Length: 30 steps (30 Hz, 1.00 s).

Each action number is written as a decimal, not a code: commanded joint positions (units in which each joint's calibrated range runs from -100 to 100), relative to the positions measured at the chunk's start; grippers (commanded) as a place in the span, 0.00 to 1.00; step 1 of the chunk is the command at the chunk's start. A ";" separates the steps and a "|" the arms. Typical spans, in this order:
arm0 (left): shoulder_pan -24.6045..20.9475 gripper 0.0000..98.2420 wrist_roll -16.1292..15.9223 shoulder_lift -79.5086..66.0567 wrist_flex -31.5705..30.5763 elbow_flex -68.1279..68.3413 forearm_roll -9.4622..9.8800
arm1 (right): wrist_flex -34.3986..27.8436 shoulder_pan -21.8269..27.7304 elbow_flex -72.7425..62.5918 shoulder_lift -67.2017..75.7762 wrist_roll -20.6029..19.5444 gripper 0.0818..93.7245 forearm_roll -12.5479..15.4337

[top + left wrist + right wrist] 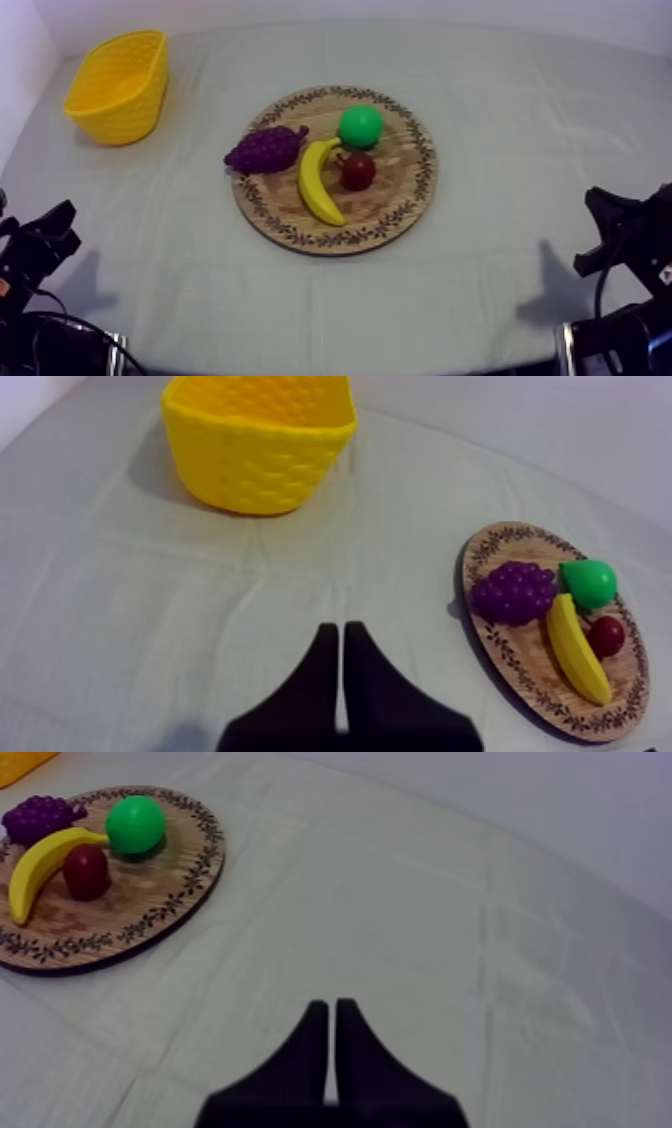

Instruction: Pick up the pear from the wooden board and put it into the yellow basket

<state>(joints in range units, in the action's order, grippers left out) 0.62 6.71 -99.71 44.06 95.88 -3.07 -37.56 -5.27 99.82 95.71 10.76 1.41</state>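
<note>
The green pear lies at the back of the round wooden board, mid-table. A yellow banana, purple grapes and a small red fruit share the board. The yellow basket stands at the far left. My left gripper hovers at the left, shut on nothing, far from the board. My right gripper hovers at the right, shut on nothing.
Grey-white cloth covers the table, with open room between each gripper and the board. A white wall runs close behind and beside the basket.
</note>
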 commanded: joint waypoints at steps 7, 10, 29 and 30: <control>0.00 0.00 0.01 -0.03 0.01 -0.01 0.02 | -0.02 -0.01 -0.05 0.04 -0.04 0.00 -0.02; 0.00 0.00 0.01 -0.03 0.01 -0.01 0.02 | -0.02 -0.01 -0.05 0.04 -0.02 0.00 -0.02; 9.17 0.00 5.97 -0.29 0.14 -0.05 -0.18 | -0.02 -0.01 -0.05 0.04 -0.03 0.00 -0.02; 10.00 0.00 5.62 -0.29 0.15 -0.07 -0.22 | -0.02 -0.01 -0.05 0.04 -0.05 0.00 -0.02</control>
<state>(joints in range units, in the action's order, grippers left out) 9.12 4.86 -100.00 44.23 95.82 -3.24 -37.56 -5.27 99.82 95.71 10.70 1.41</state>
